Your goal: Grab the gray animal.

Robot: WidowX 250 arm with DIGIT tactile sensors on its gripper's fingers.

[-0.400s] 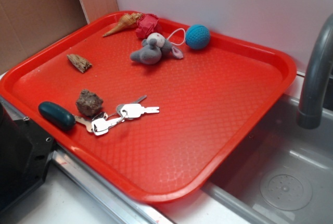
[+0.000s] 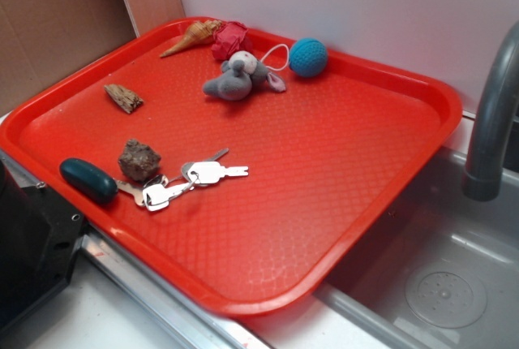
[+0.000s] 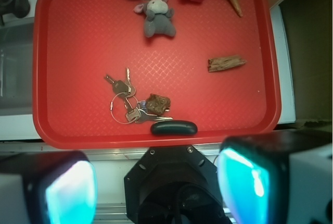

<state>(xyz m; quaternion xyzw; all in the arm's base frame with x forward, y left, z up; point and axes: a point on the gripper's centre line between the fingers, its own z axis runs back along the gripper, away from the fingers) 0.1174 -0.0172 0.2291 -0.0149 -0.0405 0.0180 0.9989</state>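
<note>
The gray animal (image 2: 239, 75) (image 3: 158, 17), a small plush mouse with a white cord loop, lies near the far edge of the red tray (image 2: 324, 170) (image 3: 78, 52). My gripper (image 3: 156, 187) hangs high above the tray's near edge, over the robot's black base (image 3: 171, 182), far from the mouse. Its jaws stand wide open with nothing between them. The teal pads (image 3: 70, 193) show at the bottom of the wrist view. The exterior view does not show the gripper.
A teal ball (image 2: 308, 57), a crumpled red object (image 2: 231, 39), a shell (image 2: 193, 36), a wood piece (image 2: 123, 97), a brown rock (image 2: 139, 160), keys (image 2: 199, 177) and a dark oval case (image 2: 87, 179) share the tray. A sink (image 2: 438, 276) with a faucet (image 2: 495, 114) lies right.
</note>
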